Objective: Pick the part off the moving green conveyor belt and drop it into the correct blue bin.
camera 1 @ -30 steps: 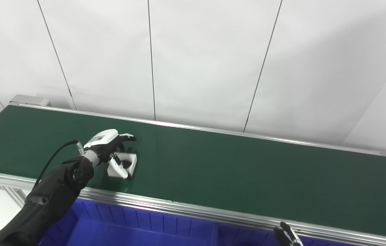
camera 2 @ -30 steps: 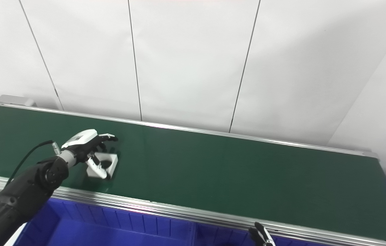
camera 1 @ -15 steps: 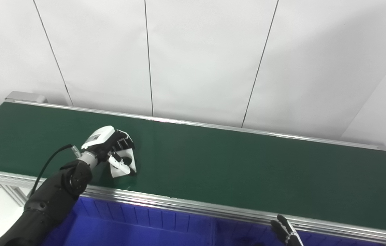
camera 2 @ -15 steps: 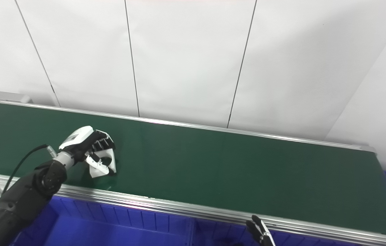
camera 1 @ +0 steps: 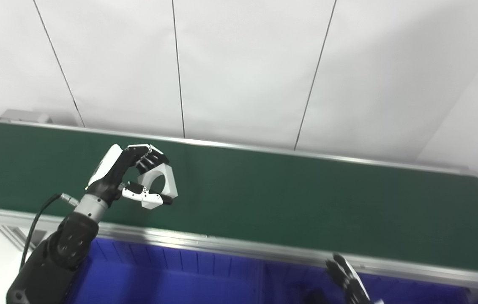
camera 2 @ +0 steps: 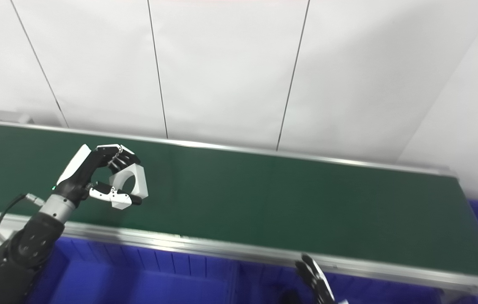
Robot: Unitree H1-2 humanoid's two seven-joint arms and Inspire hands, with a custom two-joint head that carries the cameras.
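Gripping part (camera 1: 159,182), left hand (camera 1: 127,175) above belt (camera 1: 306,198).

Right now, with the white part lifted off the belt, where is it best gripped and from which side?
By its outer edges, from the left as the left hand does: fingers over the top, thumb under the bottom of the white part. Its flat block shape with a round hole leaves opposing edges free.

The green belt (camera 1: 289,198) is bare from the left hand (camera 1: 124,177) rightward. A metal rail (camera 1: 230,247) edges its near side, with the blue bin (camera 1: 171,280) beyond it. The right hand (camera 1: 346,280) occupies the bin's right part; the wall (camera 1: 243,67) closes the far side.
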